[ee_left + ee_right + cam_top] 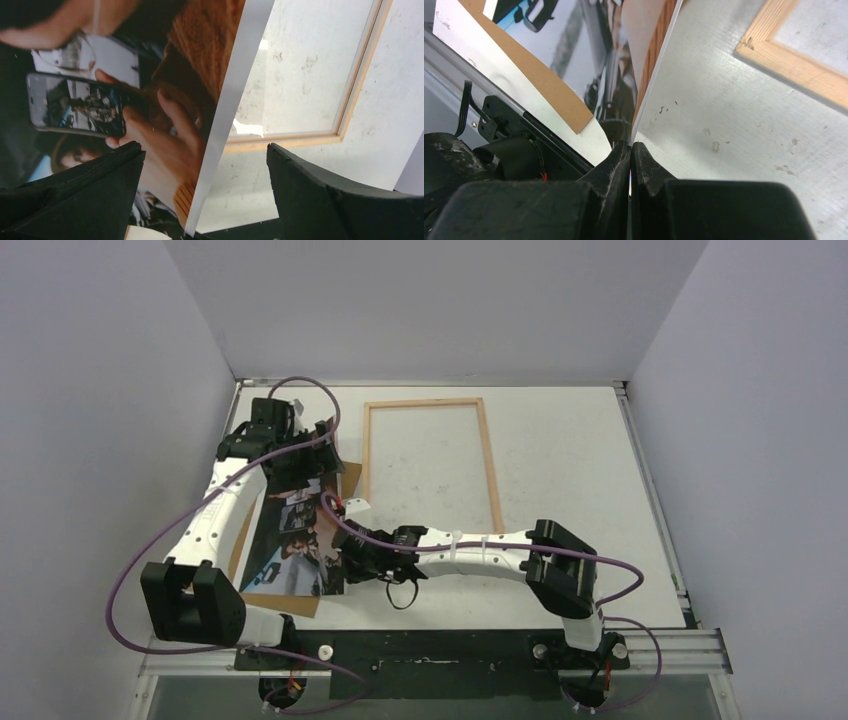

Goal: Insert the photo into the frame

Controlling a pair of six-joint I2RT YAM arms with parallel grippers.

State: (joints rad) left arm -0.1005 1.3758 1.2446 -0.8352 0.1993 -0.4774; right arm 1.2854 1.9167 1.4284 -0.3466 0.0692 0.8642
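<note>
The photo (300, 540), a glossy print of a person in orange-tan holding a phone, lies along the left side of the bench (560, 440), over a brown backing board (534, 75) whose corners show past it. The right gripper (630, 147) has the print's right-hand edge, close to its near corner, pinched between jaws pressed tight together; from the right wrist the sheet runs edge-on away from them. At the far end of the print the left gripper (204, 150) hangs with its jaws spread wide, the white border passing between the two fingers (90, 195); whether either finger touches the paper cannot be told. The frame (425, 403) lies flat just right of the print, pale wood upward, toward the far edge of the bench near its middle, with neither gripper on it.
</note>
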